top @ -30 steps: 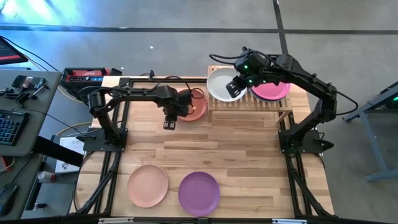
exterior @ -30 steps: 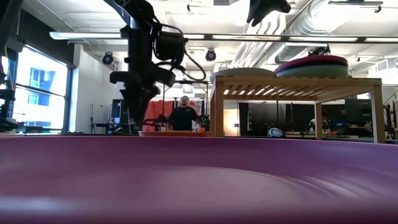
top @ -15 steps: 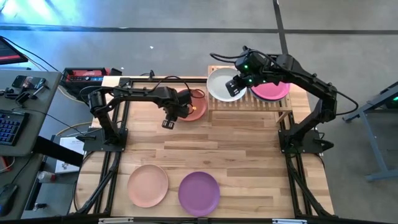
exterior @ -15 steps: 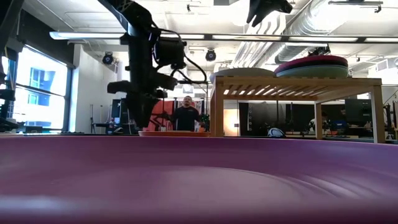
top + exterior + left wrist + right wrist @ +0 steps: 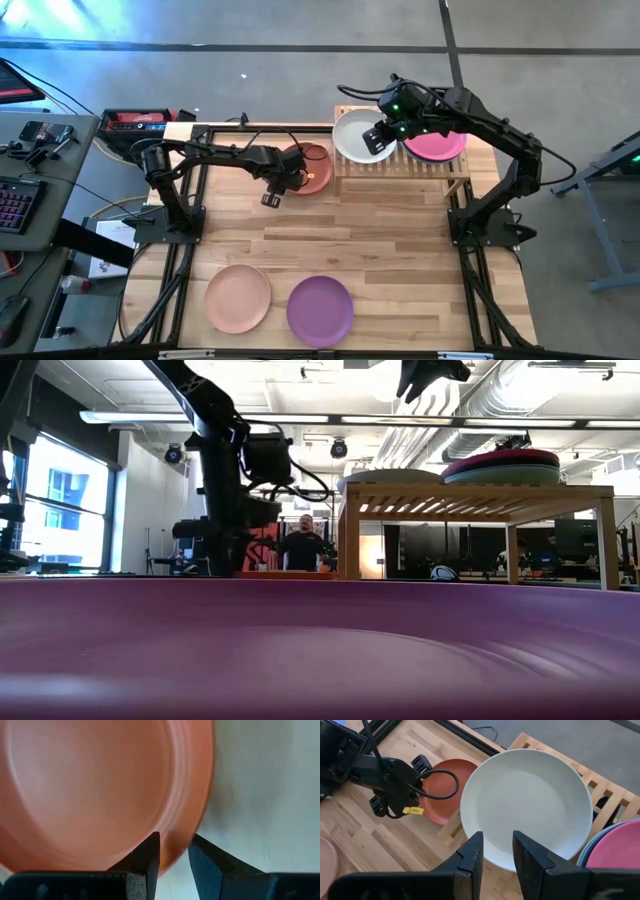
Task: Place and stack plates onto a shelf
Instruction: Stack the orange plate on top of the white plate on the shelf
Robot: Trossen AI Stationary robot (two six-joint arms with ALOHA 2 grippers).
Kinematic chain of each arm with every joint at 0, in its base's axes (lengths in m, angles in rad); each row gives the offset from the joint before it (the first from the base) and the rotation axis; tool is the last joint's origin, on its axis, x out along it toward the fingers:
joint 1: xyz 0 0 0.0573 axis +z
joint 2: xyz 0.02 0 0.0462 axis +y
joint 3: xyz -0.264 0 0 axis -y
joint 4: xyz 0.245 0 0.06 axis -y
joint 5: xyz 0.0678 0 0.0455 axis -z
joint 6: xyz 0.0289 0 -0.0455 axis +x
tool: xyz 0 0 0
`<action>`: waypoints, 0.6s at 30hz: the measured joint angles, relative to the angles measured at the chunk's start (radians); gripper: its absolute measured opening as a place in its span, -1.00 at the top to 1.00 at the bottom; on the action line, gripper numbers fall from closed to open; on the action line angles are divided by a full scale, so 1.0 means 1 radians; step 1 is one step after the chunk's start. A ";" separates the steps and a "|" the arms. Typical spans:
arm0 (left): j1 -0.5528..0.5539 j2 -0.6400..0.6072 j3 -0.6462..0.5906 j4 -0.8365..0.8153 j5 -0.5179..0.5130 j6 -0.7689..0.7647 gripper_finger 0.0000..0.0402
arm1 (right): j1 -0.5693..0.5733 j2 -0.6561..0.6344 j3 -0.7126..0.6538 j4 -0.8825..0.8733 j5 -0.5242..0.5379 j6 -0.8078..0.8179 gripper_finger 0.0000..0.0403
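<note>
I have the left gripper [image 5: 174, 857] low at the near rim of the orange-red plate [image 5: 308, 170], which lies flat on the tabletop [image 5: 380, 250] just beside the shelf [image 5: 400, 165]. Its jaws stand narrowly apart astride that rim, not yet pinching. My right gripper [image 5: 495, 855] hovers narrowly parted over the pale grey-green plate [image 5: 527, 805] on the shelf.

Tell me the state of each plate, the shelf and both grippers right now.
Orange-red plate: flat on the table beside the shelf, its rim between the left gripper's open fingers.
Pale plate: on the shelf's left half.
Magenta plate: tops a stack on the shelf's right half.
Peach plate: on the table's near side.
Purple plate: beside it.
Shelf: upright.
Left gripper: open.
Right gripper: open above the pale plate.
</note>
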 joint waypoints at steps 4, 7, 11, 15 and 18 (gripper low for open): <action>0.001 0.001 -0.005 0.024 -0.003 0.005 0.55 | 0.000 0.000 0.000 0.000 0.000 0.000 0.59; 0.004 0.001 -0.005 0.033 -0.001 -0.002 0.55 | 0.000 0.000 0.000 0.000 0.000 0.000 0.59; 0.010 0.010 -0.005 0.036 0.009 -0.011 0.55 | 0.000 0.000 0.000 0.000 0.000 0.000 0.59; 0.012 0.011 -0.005 0.033 0.010 -0.011 0.55 | 0.000 0.000 0.000 0.000 0.000 0.000 0.59; 0.009 0.011 -0.005 0.026 0.010 -0.015 0.58 | 0.000 0.000 0.000 0.000 0.000 0.000 0.59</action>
